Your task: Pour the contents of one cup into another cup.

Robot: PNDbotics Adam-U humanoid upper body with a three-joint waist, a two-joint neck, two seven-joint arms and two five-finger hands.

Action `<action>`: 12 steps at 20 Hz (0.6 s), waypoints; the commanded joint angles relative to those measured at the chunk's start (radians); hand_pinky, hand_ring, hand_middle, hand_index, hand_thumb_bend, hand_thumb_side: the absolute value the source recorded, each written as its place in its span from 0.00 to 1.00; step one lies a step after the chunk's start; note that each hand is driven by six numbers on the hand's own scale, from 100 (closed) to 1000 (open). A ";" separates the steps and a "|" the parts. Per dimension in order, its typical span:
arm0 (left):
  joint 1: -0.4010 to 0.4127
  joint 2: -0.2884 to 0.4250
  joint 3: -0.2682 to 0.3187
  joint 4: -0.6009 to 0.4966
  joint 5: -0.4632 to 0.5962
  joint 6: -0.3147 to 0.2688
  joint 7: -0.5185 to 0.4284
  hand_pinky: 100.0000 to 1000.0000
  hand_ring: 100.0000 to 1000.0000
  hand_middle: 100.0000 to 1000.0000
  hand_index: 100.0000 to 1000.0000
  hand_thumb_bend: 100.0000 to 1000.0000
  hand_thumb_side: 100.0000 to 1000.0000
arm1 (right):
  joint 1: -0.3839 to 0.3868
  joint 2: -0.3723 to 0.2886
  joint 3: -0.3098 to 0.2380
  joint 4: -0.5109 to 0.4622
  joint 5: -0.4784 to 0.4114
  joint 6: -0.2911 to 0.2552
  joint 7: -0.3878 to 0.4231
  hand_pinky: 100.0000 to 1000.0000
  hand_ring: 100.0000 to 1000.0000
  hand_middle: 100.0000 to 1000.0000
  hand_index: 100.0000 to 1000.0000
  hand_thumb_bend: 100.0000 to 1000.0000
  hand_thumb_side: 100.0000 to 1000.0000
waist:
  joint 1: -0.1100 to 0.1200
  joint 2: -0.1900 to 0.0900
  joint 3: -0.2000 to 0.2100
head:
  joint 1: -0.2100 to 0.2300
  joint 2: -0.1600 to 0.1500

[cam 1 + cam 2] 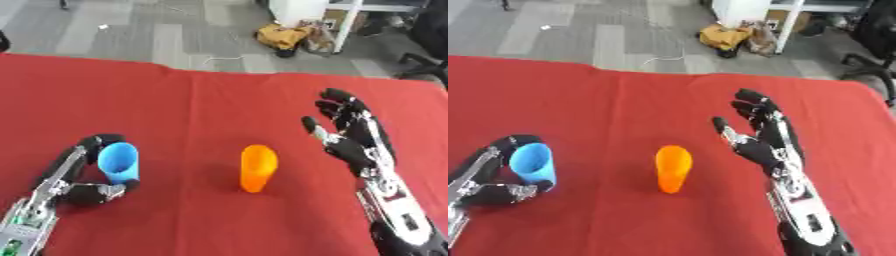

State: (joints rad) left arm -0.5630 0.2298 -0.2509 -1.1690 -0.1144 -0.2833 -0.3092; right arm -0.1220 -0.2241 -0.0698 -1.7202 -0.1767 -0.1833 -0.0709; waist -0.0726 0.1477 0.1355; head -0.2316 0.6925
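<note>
While upright, blue cup (119, 162) inside curled left fingers (83, 150).

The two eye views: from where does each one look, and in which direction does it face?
Left eye view: sits in the robot's head, looks down at the red table; the left hand curls round the blue cup, the right hand is open.
Right eye view: beside the first, same downward look; everything appears shifted left.
Both share the hands, the blue cup, the upright orange cup between them, and the grey floor beyond.
</note>
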 commanded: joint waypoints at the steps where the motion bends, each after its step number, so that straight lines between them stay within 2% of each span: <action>1: -0.023 0.021 -0.008 -0.003 -0.007 -0.016 -0.011 0.63 0.76 0.70 0.79 0.60 0.00 | -0.006 -0.016 -0.001 -0.010 -0.001 -0.001 0.003 0.87 0.77 0.72 0.78 0.45 0.00 | 0.003 -0.011 -0.003 | 0.001 0.003; 6: -0.033 0.017 -0.021 0.011 -0.012 -0.028 -0.023 0.63 0.75 0.69 0.79 0.59 0.00 | -0.007 -0.016 -0.001 -0.011 -0.001 -0.001 0.003 0.87 0.77 0.72 0.78 0.45 0.00 | 0.003 -0.010 -0.005 | 0.001 0.002; 12: -0.037 0.012 -0.026 0.026 -0.008 -0.036 -0.035 0.59 0.72 0.63 0.75 0.55 0.00 | -0.007 -0.015 -0.001 -0.010 -0.001 -0.001 0.003 0.87 0.77 0.72 0.78 0.45 0.00 | 0.003 -0.010 -0.008 | 0.001 0.001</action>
State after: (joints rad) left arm -0.5802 0.2298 -0.2732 -1.1362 -0.1226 -0.3148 -0.3397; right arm -0.1222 -0.2241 -0.0668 -1.7202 -0.1768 -0.1832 -0.0704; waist -0.0726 0.1484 0.1295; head -0.2314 0.6925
